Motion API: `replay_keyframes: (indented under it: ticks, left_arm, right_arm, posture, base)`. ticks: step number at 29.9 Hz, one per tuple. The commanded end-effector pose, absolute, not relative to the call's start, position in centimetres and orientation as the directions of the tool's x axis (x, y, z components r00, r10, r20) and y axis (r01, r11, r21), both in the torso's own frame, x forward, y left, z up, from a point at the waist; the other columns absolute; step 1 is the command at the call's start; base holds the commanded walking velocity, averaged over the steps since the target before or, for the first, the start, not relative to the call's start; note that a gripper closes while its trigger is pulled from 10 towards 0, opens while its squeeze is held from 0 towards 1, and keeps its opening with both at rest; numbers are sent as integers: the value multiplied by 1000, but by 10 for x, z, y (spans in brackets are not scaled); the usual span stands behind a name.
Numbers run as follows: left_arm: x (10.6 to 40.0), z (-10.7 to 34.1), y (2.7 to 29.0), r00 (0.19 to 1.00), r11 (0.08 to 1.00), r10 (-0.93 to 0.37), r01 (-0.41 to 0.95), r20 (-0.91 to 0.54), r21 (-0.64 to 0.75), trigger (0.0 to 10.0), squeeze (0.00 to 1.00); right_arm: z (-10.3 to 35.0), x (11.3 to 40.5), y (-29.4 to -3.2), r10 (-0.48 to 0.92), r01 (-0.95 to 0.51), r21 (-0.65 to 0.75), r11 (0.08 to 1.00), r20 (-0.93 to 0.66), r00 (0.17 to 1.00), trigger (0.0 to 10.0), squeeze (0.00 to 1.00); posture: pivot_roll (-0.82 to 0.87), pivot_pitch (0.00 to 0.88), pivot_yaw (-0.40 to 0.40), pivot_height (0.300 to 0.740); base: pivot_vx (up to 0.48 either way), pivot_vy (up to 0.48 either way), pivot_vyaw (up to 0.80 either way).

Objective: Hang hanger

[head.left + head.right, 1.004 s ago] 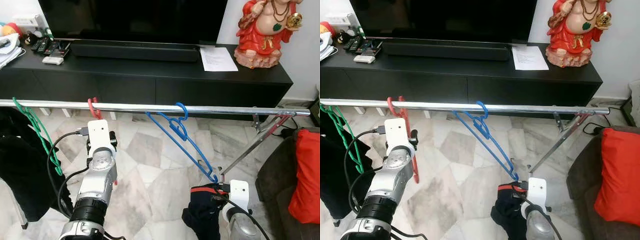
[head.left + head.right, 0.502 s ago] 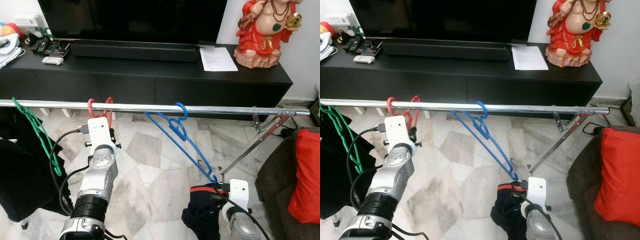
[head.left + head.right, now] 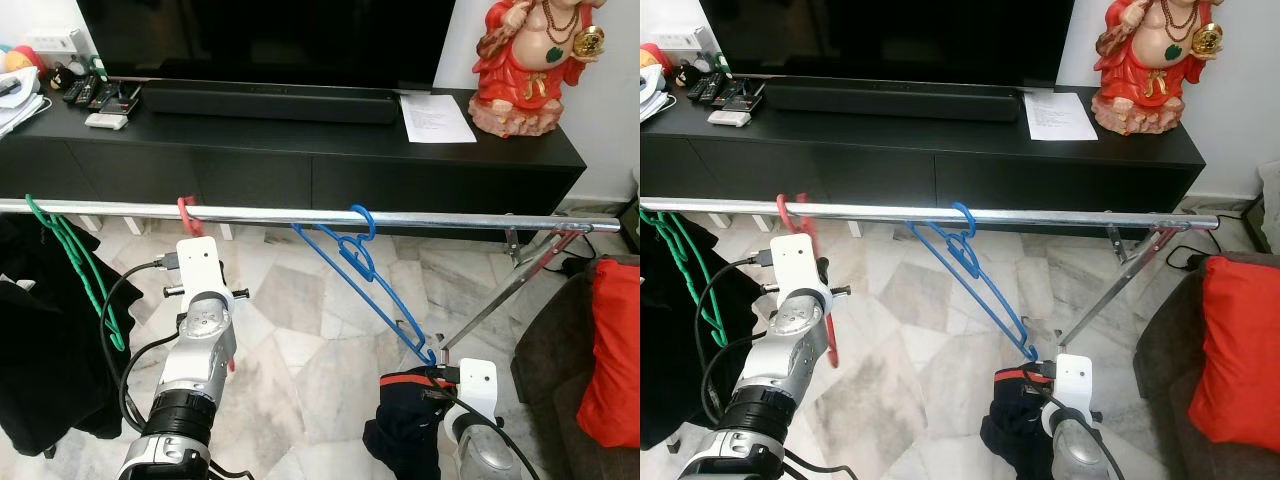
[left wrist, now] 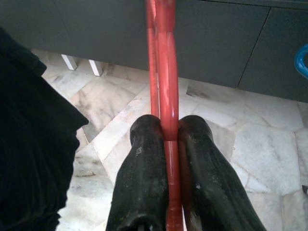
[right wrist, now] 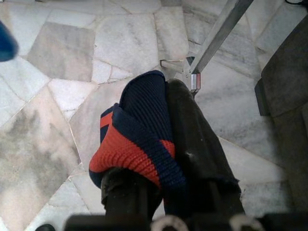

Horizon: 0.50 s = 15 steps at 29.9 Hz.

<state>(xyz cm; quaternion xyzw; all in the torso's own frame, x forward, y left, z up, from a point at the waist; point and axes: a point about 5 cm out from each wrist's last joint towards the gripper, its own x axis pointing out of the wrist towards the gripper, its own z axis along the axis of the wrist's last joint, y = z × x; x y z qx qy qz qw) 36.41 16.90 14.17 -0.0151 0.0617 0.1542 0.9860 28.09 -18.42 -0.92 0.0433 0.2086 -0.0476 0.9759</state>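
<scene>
In the left eye view, a metal rail (image 3: 400, 217) crosses the middle of the frame in front of a black cabinet (image 3: 300, 150). A red hanger (image 3: 186, 209) hooks over the rail at centre left, its lower part hidden behind the left arm (image 3: 195, 350). A blue hanger (image 3: 365, 275) hangs at centre, a green hanger (image 3: 75, 265) with dark clothes at far left. At lower right the right gripper (image 3: 425, 385) is buried in a dark garment (image 3: 405, 425).

The right eye view shows more of the red hanger, running down beside the arm.

The left wrist view shows the left gripper (image 4: 166, 137) clamped on the red hanger; its hook is cut off at the top edge.

The right wrist view shows the fingers (image 5: 192, 139) pinching the navy-and-red knit garment above marble floor (image 5: 62, 53).
</scene>
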Motion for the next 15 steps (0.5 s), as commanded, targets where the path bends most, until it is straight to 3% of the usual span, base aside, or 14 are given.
replay_keyframes:
  ticks: [1,15]
  left_arm:
    - [364,137,168,942,954,298,-301,-153,6,0,0]
    - [363,131,168,940,957,290,-287,-181,43,0,0]
  right_arm:
    - [-10,280,-185,-73,108,60,992,-416,906,10000,0]
    - [-11,279,-184,-69,105,63,993,-418,906,10000,0]
  posture:
    - [10,165,-32,740]
    - [13,167,-32,740]
  base:
    - [0,0,0]
    - [0,0,0]
